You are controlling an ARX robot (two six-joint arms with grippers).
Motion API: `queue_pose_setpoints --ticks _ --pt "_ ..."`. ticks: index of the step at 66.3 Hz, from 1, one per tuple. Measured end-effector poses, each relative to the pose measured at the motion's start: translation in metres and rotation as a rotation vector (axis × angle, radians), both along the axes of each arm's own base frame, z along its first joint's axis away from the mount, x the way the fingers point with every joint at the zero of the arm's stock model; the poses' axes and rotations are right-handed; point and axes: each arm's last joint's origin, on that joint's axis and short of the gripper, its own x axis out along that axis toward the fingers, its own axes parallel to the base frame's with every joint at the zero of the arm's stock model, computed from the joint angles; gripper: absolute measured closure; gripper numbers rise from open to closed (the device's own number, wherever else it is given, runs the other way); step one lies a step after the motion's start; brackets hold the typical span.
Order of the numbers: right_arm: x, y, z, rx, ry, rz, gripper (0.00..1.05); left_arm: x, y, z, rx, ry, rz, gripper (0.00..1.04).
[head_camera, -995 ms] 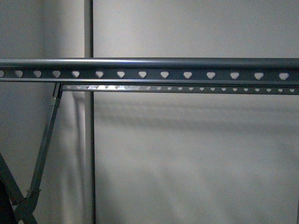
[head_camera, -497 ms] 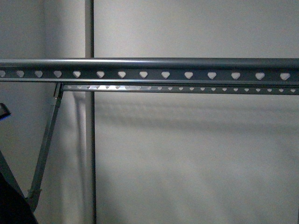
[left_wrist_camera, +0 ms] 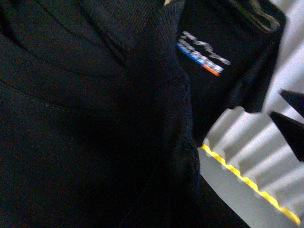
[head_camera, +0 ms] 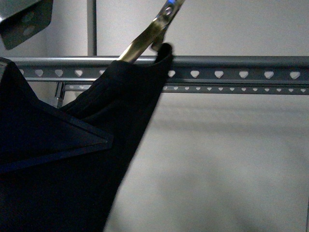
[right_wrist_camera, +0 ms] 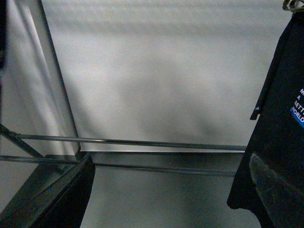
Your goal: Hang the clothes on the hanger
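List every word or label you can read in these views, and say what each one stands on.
"M", "A", "BETT", "WORLD": white print on the black T-shirt, cut off by the edge of the right wrist view.
White, blue and orange small logo on dark fabric in the left wrist view: too blurred to read.
Front view: no text visible.

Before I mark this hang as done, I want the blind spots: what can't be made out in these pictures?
The left arm's jaws: the T-shirt fills the left wrist view.
Thin metal hanger: upper end cut off by the front view's top edge.
T-shirt print: cut by the right wrist view's edge.
Rack rail: partly behind fabric.
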Motion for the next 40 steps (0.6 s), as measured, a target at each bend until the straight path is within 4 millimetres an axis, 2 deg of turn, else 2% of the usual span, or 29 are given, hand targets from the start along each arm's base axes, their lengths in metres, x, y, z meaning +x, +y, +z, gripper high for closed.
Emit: queue_pose_setpoints --ticks 6,10,15,19,25,34,40 --pt "0.0 0.0 0.0 0.0 0.0 0.0 0.07 0.013 0.003 0.001 0.077 -0.109 -0.141 1.01" --pt "0.0 0.0 0.0 0.0 0.0 0.0 0.07 0.023 0.005 0.003 0.153 -0.176 -0.154 1.01" --pt "0.0 0.0 0.0 0.0 0.0 0.0 0.07 0.048 0.008 0.003 0.338 -0.276 -0.153 1.01" --pt "0.0 0.0 0.0 0.0 0.0 0.0 0.07 0.079 0.01 -0.002 0.544 -0.403 -0.13 1.01" --pt "0.0 0.0 0.0 0.0 0.0 0.0 0.07 0.104 0.011 -0.009 0.697 -0.508 -0.115 1.01" --pt "0.0 0.0 0.0 0.0 0.0 0.0 0.07 0.132 0.007 -0.014 0.822 -0.607 -0.118 1.01" --pt "0.0 0.0 0.0 0.0 0.0 0.0 0.07 0.148 0.0 -0.006 0.865 -0.734 -0.117 1.01"
